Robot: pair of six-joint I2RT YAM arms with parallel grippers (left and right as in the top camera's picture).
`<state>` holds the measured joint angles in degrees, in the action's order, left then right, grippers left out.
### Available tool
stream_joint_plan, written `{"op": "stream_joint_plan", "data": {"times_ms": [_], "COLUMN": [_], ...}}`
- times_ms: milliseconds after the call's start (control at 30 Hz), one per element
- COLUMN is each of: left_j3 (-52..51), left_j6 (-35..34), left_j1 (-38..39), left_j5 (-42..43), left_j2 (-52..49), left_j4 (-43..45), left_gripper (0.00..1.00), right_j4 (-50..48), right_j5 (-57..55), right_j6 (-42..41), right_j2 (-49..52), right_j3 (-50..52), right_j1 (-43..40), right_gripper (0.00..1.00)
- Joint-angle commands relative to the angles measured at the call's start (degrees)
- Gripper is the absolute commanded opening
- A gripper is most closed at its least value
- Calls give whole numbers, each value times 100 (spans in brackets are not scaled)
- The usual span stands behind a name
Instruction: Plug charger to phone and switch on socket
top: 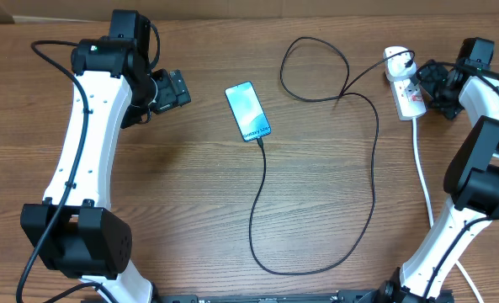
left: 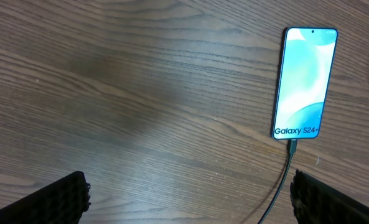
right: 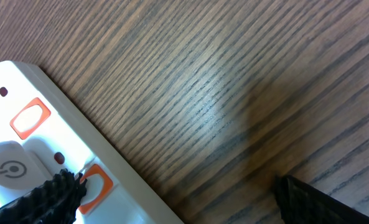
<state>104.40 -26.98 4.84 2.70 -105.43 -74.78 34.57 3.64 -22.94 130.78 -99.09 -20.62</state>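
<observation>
The phone (top: 248, 111) lies screen up at the table's middle back, its screen lit with "Galaxy S24+" (left: 305, 81). The black charger cable (top: 264, 210) is plugged into its lower edge (left: 292, 147), loops over the table and ends at the white adapter (top: 394, 55) in the socket (top: 407, 94), a white power strip at the back right. My left gripper (top: 172, 91) is open and empty, left of the phone (left: 187, 199). My right gripper (top: 432, 84) is open right beside the socket; its left finger touches an orange-red switch (right: 94, 183), and a second switch (right: 30, 118) shows.
The socket's thick white cord (top: 424, 181) runs down the right side toward the front edge. The charger cable makes a large loop over the middle right of the wooden table (top: 182, 202).
</observation>
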Motion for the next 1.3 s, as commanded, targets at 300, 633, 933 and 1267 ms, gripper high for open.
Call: {"op": "stream_joint_plan", "data": {"times_ms": [300, 633, 933, 1267], "left_j3": [44, 44, 44, 44], "left_j6": [42, 42, 42, 39], "left_j1": [4, 4, 4, 4], "left_j5": [-79, -79, -79, -79], "left_j2": [31, 31, 31, 31], "left_j4": [11, 11, 11, 11], "left_gripper": [100, 100, 100, 100], "right_j4": [190, 151, 151, 238], "right_j5": [52, 31, 31, 31], "right_j6": [42, 42, 42, 42], "right_j2": [103, 103, 103, 105], "right_j3": [50, 50, 50, 52], "right_j1": [114, 269, 269, 269], "right_gripper": [100, 100, 100, 100]}}
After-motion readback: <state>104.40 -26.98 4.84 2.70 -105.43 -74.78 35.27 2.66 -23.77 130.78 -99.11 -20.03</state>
